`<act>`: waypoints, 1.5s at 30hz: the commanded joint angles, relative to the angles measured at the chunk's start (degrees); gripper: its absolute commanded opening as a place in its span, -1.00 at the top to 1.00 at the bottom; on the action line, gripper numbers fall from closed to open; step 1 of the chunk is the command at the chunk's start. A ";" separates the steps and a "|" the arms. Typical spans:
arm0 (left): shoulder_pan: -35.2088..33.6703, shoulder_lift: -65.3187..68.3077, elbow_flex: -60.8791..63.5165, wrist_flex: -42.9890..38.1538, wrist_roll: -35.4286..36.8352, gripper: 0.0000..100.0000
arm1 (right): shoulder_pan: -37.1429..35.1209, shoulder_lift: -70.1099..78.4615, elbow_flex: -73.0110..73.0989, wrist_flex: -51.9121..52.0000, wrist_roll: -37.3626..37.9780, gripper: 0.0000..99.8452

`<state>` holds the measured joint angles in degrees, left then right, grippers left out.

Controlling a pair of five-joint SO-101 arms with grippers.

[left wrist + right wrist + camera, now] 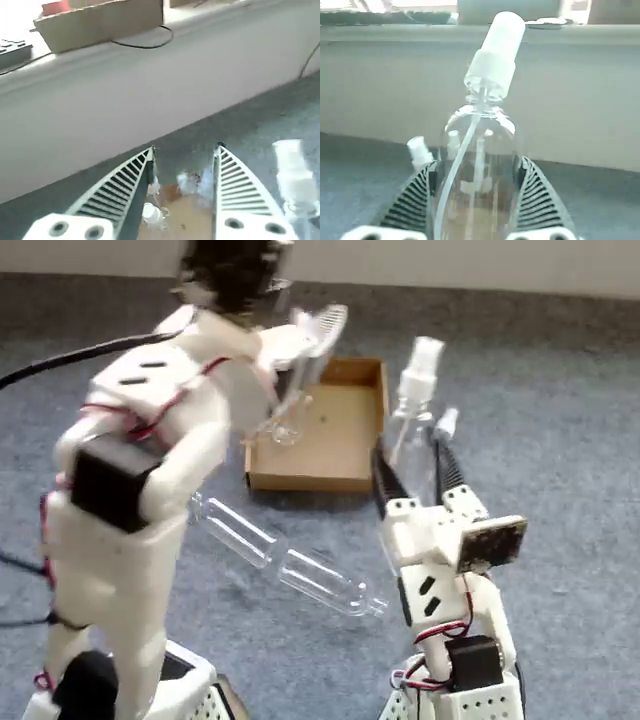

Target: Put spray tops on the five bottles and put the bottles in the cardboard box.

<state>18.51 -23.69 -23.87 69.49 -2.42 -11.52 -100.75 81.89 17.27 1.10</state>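
Though bottle (477, 170) is gripped, base is cropped.

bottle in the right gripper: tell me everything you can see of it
The bottle is clear and plastic-looking with rounded shoulders. It is held upright between the ribbed fingers of the right gripper, which press on its two sides. A white spray top sits on the neck leaning to one side, so it looks not fully seated. A thin dip tube runs down inside, and the bottle looks empty. In the high view it is beside the cardboard box. Its base is hidden.
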 commanded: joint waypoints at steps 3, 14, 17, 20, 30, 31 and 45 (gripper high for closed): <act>-3.12 -8.48 -0.22 10.64 -0.44 0.64 | 9.27 0.22 -0.84 -6.90 1.05 0.99; -2.86 -10.33 5.58 30.59 -0.44 0.63 | 15.25 0.22 2.59 -12.53 5.01 0.99; -2.86 -10.42 11.30 30.51 -0.53 0.63 | 14.55 0.22 4.53 -8.57 5.01 0.99; -2.15 -10.42 15.43 30.51 -3.43 0.63 | 9.27 0.22 2.68 -0.40 5.01 0.99; 2.15 -27.38 35.74 22.15 -9.32 0.63 | -2.77 12.97 -14.37 13.41 -0.70 0.99; 1.54 -30.73 39.43 20.13 -9.93 0.63 | -2.68 17.19 -16.57 13.93 -0.53 0.99; -16.31 -55.34 78.20 2.37 -14.24 0.63 | 24.13 50.15 -19.82 -25.19 2.81 0.99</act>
<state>3.30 -75.82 51.38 73.63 -16.84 6.42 -53.80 59.47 8.31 2.07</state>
